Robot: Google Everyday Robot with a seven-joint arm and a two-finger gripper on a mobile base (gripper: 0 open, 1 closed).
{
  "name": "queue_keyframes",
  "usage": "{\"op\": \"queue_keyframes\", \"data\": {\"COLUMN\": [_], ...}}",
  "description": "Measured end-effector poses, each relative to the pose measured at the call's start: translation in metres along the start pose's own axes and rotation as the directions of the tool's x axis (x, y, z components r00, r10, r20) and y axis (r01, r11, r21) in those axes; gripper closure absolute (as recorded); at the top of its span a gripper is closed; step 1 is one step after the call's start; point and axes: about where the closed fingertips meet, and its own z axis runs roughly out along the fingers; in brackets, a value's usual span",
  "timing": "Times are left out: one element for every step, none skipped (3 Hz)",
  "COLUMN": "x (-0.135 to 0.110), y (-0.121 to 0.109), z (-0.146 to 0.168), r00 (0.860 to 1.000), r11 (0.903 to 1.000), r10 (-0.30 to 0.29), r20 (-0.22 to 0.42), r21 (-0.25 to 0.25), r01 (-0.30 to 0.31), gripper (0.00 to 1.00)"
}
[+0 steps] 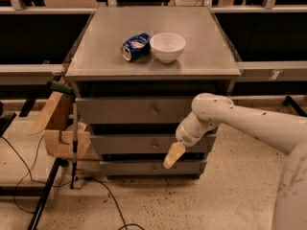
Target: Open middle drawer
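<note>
One gripper (173, 155) hangs at the end of the white arm (240, 121), pointing down and to the left; it is open; whether it touches anything cannot be told. Three grey drawers are stacked in the cabinet; the middle drawer (139, 143) lies just left of and behind the gripper, its single round knob (154, 144) just left of the tip; the front looks closed. One top drawer (124, 110) sits above the gripper; one bottom drawer (134, 167) just below it. Well above on the cabinet top (206, 51), one crushed blue can (135, 46) lies touching one white bowl (168, 47).
</note>
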Motion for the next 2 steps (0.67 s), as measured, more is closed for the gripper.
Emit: {"op": "queue_keyframes", "data": {"x": [0.012,0.021], "y": [-0.02,-0.035], "z": [0.03,0.055], "r00": [1.0,0.999], "r11": [0.9996,0.9985], "r10": [0.018,0.035], "r20": [0.017,0.039], "r21": [-0.022,-0.043], "r01": [-0.018,-0.034], "gripper": [0.0,0.0]}}
